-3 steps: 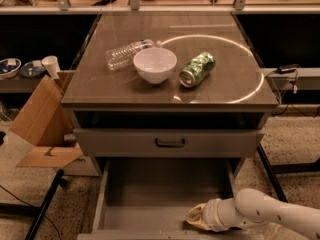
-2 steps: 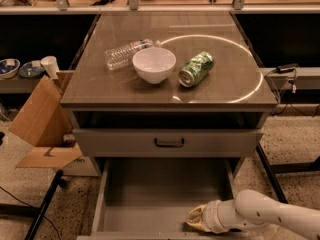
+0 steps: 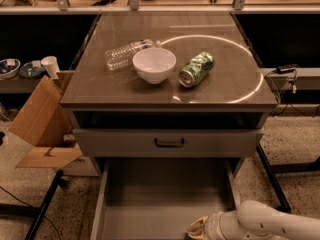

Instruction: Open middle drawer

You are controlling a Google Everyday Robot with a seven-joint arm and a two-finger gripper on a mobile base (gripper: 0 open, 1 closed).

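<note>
From the one camera, looking down at the front of the cabinet: the middle drawer (image 3: 165, 194) is pulled well out, its plain grey floor bare, and its front runs off the bottom edge of the view. The gripper (image 3: 199, 229) sits low at the drawer's front right, on the end of the white arm (image 3: 270, 225) coming in from the right. Whether it is clenched on the drawer's front, or released, I cannot tell from here.

Just above, the upper drawer (image 3: 125, 143) shows its dark handle (image 3: 169, 143) and looks close to shut. On the cabinet top (image 3: 100, 91) lie a plastic bottle (image 3: 122, 55) on its side, a white bowl (image 3: 154, 64) touching it, and a green can (image 3: 196, 69) on its side near the bowl. A cardboard box (image 3: 40, 121) leans at the cabinet's left.

The opening looks done or nearly so. The risk I would watch for is too much pull: the drawer could hit the end of its runners and jerk the whole cabinet. A jolt like that could set the can or bottle rolling toward an edge. Backing away while gripping the front could drag or twist the drawer.
</note>
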